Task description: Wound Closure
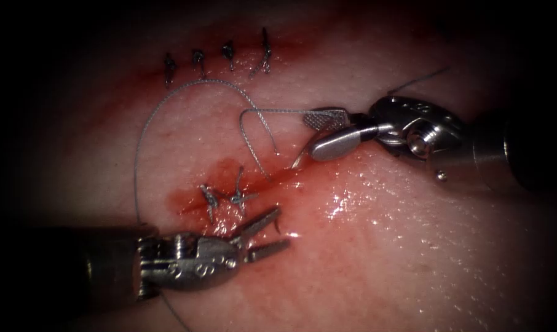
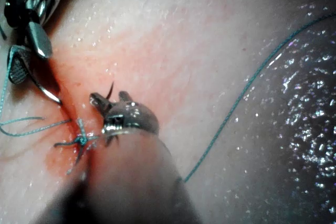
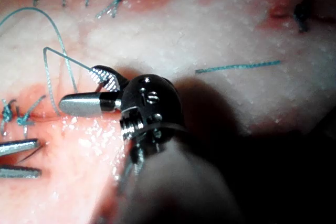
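Observation:
My right tool comes in from the right with its jaws open above the right end of the cut. Thread runs from its upper jaw to the left, kinks and drops to the cut. A short shiny piece of the needle sticks out of the tissue just under its lower jaw; its tip sticks out between the left tool's open jaws. The left tool lies below the cut, jaws open, holding nothing. In the left wrist view the shiny piece of the needle stands at the cut, left of my left tool. The right wrist view shows my right tool.
Two knotted stitches sit on the left part of the cut, with red fluid around them. A row of several older stitches lies above. A long thread loop arcs on the left. A loose thread end lies upper right.

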{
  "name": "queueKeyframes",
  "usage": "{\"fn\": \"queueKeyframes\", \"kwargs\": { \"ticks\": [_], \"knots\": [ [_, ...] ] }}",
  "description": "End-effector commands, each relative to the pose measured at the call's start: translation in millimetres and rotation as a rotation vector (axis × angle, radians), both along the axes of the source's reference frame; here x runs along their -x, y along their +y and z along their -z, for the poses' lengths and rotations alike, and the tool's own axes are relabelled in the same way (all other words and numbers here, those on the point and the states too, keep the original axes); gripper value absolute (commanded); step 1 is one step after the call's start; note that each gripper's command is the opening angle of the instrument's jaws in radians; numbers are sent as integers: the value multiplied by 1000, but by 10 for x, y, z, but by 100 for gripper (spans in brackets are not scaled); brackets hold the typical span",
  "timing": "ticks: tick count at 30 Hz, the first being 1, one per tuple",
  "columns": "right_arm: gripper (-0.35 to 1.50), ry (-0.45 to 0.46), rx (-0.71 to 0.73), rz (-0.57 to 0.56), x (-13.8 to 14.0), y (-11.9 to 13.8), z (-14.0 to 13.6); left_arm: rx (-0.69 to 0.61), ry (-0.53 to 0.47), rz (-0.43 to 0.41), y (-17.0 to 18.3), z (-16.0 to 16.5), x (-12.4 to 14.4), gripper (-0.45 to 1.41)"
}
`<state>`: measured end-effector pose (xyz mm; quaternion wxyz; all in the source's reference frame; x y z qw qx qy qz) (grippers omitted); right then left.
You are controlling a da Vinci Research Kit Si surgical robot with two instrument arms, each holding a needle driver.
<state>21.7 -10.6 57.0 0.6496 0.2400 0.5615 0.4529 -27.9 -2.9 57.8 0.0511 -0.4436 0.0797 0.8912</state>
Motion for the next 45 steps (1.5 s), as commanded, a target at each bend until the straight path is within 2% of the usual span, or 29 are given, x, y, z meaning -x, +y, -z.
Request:
{"fn": "queueKeyframes", "kwargs": {
  "ticks": [1, 5, 8, 10, 13, 20, 23, 24, 30, 38, 45],
  "knots": [
    [110, 2, 0, 2, -7, -4, -7, -4, 6, -21, -5, -5, 7, 24],
    [108, 1, 6, 2, -8, -5, -8, -20, 2, -70, -2, -9, 13, 17],
    [108, 1, 6, 2, -8, -6, -7, -28, 1, -93, -2, -15, 17, 4],
    [108, 1, 12, 6, -8, -6, -7, -36, -2, -113, -1, -18, 18, -13],
    [108, 5, 12, 11, -8, -6, -7, -60, 8, -153, 4, -19, 16, -23],
    [108, 9, 17, 19, -7, -7, -6, -85, -23, -207, 25, -14, 4, -10],
    [108, 10, 16, 20, -5, -7, -6, -122, -32, -242, 24, -14, 0, -45],
    [108, 10, 16, 21, -4, -7, -6, -136, -39, -250, 24, -14, -1, -45],
    [111, 15, 23, 36, 9, -4, -3, -355, -84, -172, 18, -8, 0, -45],
    [135, -21, 95, 51, 36, 7, 2, -698, -129, -60, 4, 12, 3, -45],
    [136, -45, 107, 51, 39, 9, 3, -959, -162, 48, 3, 41, 7, -45]
  ]
}}
